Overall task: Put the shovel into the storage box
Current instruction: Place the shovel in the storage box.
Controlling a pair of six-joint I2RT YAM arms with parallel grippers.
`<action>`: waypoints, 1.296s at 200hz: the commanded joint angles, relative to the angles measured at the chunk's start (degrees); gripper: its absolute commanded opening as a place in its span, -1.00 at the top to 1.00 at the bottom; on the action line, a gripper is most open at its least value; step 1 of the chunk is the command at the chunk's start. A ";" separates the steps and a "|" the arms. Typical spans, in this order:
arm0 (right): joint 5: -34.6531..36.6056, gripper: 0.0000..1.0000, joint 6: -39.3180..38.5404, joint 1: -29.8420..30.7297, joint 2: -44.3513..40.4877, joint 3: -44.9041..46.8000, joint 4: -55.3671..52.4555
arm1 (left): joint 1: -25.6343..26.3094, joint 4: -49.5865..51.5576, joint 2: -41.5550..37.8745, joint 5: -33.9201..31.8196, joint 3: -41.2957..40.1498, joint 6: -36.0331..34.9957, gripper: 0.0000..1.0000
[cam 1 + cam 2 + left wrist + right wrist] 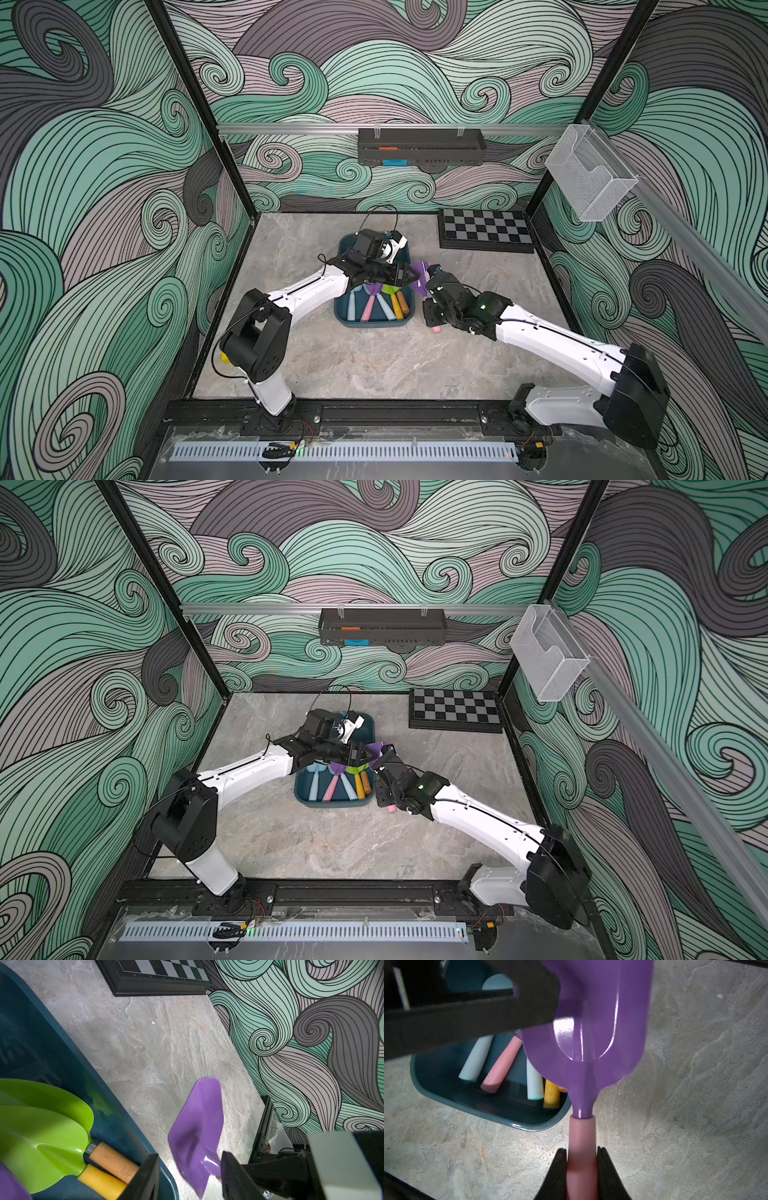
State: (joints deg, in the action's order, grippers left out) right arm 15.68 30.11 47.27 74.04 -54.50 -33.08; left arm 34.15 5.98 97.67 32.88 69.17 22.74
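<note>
We saw R jaws clamping purple plastic toy shovel (591,1022) by pink handle (581,1136), L jaws apart astride blade; axis ran 12–6, teal-blue plastic storage box (376,323) at 9 o'clock.

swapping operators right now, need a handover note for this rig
Left gripper: open, jaws either side of the purple shovel blade; contact unclear.
Right gripper: shut on its pink handle, holding it at the box rim, not inside.
Done: five shovels lie in the box.
Left: get the purple one in and release.
</note>
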 commanded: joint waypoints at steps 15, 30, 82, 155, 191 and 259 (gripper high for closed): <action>-1.30 1.00 -0.10 1.32 -0.06 -1.20 2.58 | 0.48 -2.55 1.37 1.87 1.91 1.46 0.32; -1.43 1.00 -0.06 1.56 0.37 -1.39 3.00 | 0.48 -3.07 1.52 2.01 1.76 1.99 0.71; -0.87 0.59 -1.05 1.85 0.36 -1.03 5.42 | 0.30 -3.78 1.40 2.52 1.47 2.20 1.00; 2.24 -0.07 -2.24 1.73 -11.07 5.26 6.54 | -12.91 17.40 0.05 6.73 12.87 -11.80 1.00; 1.81 -0.09 -1.32 0.46 -12.08 9.40 6.95 | -17.91 30.52 1.70 1.47 16.58 -24.11 1.00; -0.04 -0.10 -1.75 -2.08 -15.55 14.36 7.07 | -19.66 36.14 10.85 -2.74 21.26 -33.48 1.00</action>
State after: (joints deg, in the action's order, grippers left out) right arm 16.08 28.47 45.98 60.66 -41.76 -26.24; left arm 14.92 36.97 104.53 31.70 86.35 -5.04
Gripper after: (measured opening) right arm 0.549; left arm 0.106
